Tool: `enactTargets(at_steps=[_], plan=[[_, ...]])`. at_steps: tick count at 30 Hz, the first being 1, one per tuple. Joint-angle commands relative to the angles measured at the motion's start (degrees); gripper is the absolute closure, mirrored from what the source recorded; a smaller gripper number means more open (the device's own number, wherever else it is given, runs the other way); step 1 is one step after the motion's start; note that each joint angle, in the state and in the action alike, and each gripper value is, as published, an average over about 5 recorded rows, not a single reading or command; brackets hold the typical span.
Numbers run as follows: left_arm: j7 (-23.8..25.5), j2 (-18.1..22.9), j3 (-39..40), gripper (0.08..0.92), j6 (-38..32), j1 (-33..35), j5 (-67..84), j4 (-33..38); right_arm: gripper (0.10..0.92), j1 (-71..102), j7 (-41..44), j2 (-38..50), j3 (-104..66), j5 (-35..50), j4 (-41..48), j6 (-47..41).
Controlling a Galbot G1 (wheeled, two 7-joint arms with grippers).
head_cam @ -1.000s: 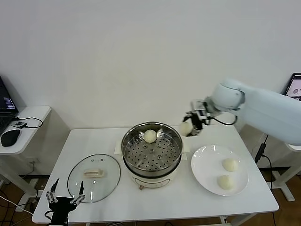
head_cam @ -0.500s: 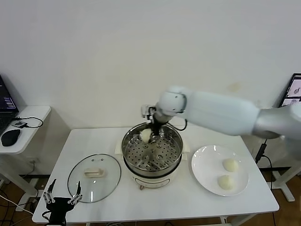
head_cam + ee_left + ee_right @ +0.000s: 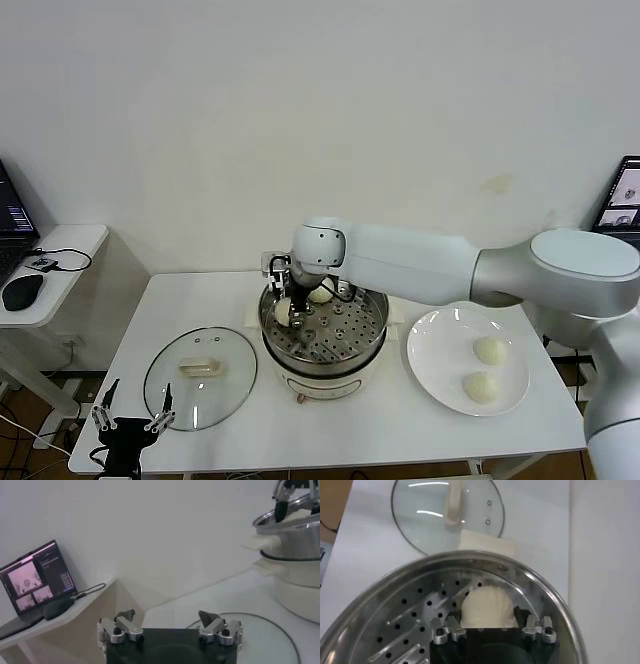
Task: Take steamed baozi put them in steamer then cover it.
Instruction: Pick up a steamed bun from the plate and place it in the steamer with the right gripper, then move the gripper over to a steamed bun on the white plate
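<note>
The steel steamer [image 3: 372,338] stands on its cream pot base [image 3: 335,381] at mid table. One baozi [image 3: 321,294] lies at the back of the basket. My right gripper [image 3: 289,313] reaches into the steamer's left side, opening around a second baozi [image 3: 281,311]. In the right wrist view this baozi [image 3: 487,605] sits between the fingers [image 3: 452,630] just above the perforated floor, close to the steamer wall [image 3: 540,587]. Two more baozi [image 3: 489,350] [image 3: 481,387] lie on the white plate [image 3: 432,352]. The glass cover [image 3: 200,366] lies flat on the table to the left. My left gripper [image 3: 130,424] hangs open and empty at the front left edge.
A side table [image 3: 60,250] with a laptop and a mouse stands at the far left; the laptop [image 3: 37,575] also shows in the left wrist view. The right arm spans above the steamer and the plate's back. The cover's rim [image 3: 270,622] lies just ahead of the left gripper [image 3: 170,622].
My right arm swung from beside the plate across to the steamer, carrying the baozi, and lowered it into the basket's left side. The left gripper stayed put.
</note>
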State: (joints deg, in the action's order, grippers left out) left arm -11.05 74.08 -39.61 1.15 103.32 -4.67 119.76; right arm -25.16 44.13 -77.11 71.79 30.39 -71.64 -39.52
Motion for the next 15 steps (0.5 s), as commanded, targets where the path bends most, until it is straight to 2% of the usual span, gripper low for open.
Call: enactTargets(at_steps=[1, 5, 10, 15], plan=[[0.0, 0.0, 0.1, 0.177, 0.0, -0.1, 0.0, -0.1, 0.242, -3.9, 2.4, 3.2, 0.4, 0.4, -3.8, -1.3], [0.1, -0.1, 0.2, 0.177, 0.1, -0.2, 0.0, 0.0, 0.205, -9.9, 8.4, 10.7, 1.6, -2.2, -8.9, 2.1], [0.2, -0.3, 0.4, 0.177, 0.2, -0.2, -0.1, 0.4, 0.203, -16.7, 16.6, 24.2, 3.7, -7.7, -17.2, 9.7], [0.2, -0.5, 0.8, 0.177, 0.3, 0.0, -0.2, 0.8, 0.203, -18.2, 20.6, 38.8, 4.6, -13.9, -24.1, 14.9]])
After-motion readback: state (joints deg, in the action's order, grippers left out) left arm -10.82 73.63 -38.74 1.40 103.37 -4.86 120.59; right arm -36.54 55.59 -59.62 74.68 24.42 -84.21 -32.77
